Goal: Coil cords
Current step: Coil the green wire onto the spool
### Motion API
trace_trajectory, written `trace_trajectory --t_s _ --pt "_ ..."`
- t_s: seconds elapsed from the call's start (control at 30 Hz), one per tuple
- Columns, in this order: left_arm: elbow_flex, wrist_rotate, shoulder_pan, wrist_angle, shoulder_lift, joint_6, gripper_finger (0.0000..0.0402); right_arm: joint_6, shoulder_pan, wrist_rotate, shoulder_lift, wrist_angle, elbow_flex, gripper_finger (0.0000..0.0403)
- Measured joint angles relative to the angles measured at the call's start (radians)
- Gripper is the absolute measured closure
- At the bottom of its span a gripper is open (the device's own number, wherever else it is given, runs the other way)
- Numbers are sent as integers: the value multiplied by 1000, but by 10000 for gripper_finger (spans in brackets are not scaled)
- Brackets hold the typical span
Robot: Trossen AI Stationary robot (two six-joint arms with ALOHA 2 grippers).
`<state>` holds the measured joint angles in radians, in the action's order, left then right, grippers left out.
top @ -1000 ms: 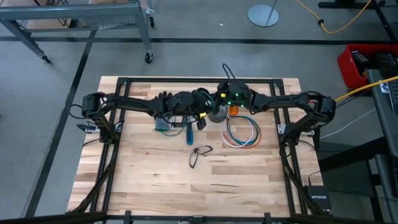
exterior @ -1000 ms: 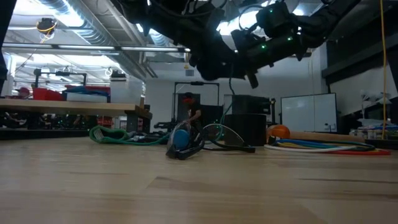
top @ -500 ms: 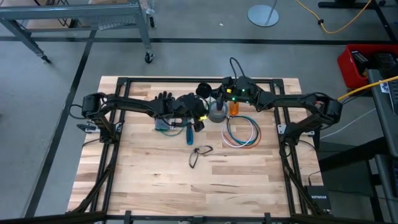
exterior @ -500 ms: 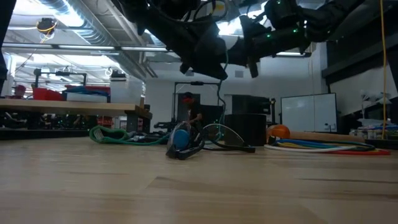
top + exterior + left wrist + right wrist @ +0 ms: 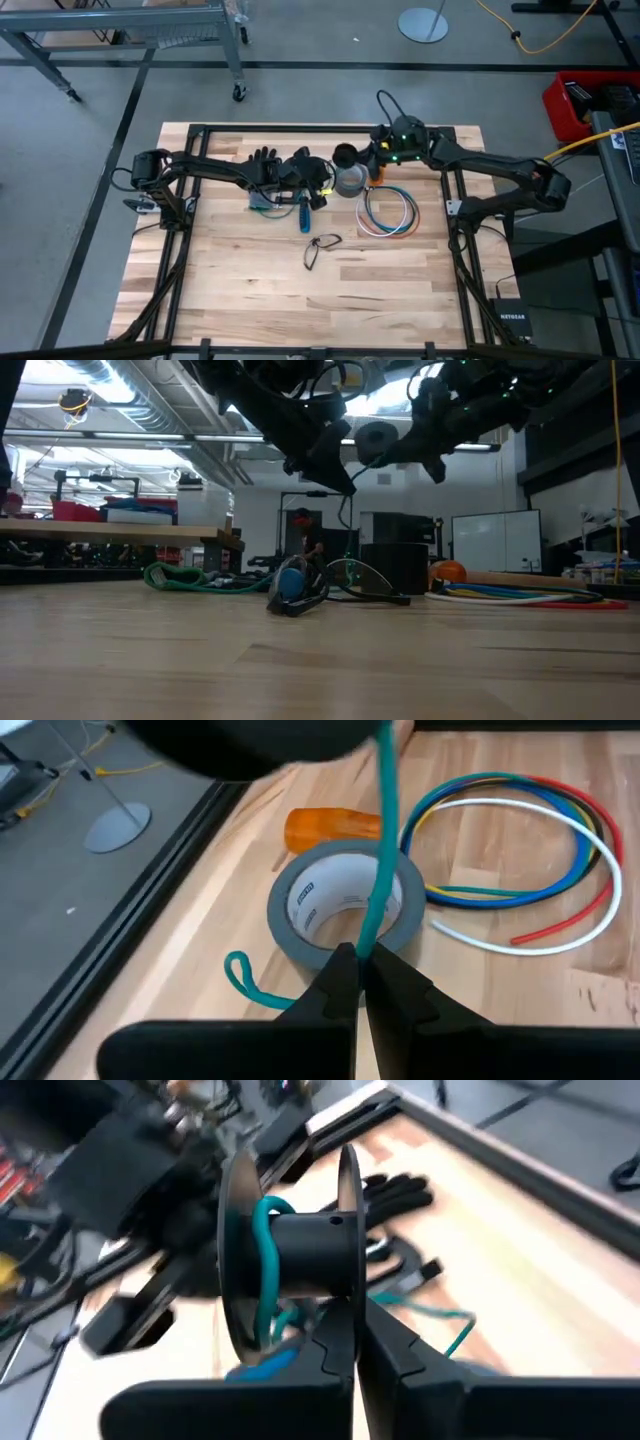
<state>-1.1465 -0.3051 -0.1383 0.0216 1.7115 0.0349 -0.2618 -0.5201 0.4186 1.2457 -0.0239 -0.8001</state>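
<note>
The cords [image 5: 388, 212] [image 5: 520, 850], a loose ring of white, blue and red wires, lie flat on the table at the right, touched by no gripper. My right gripper [image 5: 355, 1325] [image 5: 358, 157] is shut on a black spool [image 5: 290, 1250] [image 5: 375, 438] with a teal cord wound on it, raised over the table's far middle. My left gripper [image 5: 360, 955] [image 5: 328, 188] is shut on that teal cord [image 5: 382, 840] just left of the spool, above a grey tape roll [image 5: 345, 905]. My left gripper pinches the teal cord [image 5: 366, 942] between its two fingertips, slanting down from the table's left. The cord runs up from the fingers toward the spool, and its free end [image 5: 245, 982] curls below them. My right gripper pinches the rim of one spool flange [image 5: 350, 1295] between its fingers, coming from the table's right and slanting slightly down. The spool is lifted clear, its axis lying across the fingers.
The grey tape roll [image 5: 350, 182] stands beside an orange handle [image 5: 375, 172]. A blue-handled tool [image 5: 305, 213], a black cord loop [image 5: 320, 245], a green cord [image 5: 265, 200] and black gloves [image 5: 262, 160] lie left of middle. The table's near half is bare wood.
My right gripper has risen and drawn back toward the table's right edge with the spool, which has come out from among the arms into plain sight. My left gripper has tipped farther downward, still shut on the teal cord.
</note>
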Motion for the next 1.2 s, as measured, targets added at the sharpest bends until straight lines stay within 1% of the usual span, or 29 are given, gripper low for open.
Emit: trace_trajectory --t_s 0.1,0.17,0.27,0.37,0.6,0.77,1.03,1.1,1.2 --pt "0 -17 -1 -2 0 23 401 5 1 41 -30 56 0 402" --pt "0 -18 -1 -9 0 41 400 5 1 71 -46 60 0 402" --pt "0 -18 0 -25 0 52 386 5 1 113 -71 44 0 402" --pt "0 -19 0 -35 0 52 368 5 1 122 -98 41 0 402" --pt "1 -23 1 -68 0 55 326 5 1 126 -158 21 0 402" --pt "1 -22 7 -75 0 97 298 6 1 122 -203 21 0 402" --pt "2 -16 29 -187 1 97 270 32 2 91 -259 17 0 402" --pt "2 -1 35 -229 7 97 267 33 2 88 -264 15 0 402" --pt "2 75 40 -308 32 97 265 33 3 89 -264 -11 0 402"
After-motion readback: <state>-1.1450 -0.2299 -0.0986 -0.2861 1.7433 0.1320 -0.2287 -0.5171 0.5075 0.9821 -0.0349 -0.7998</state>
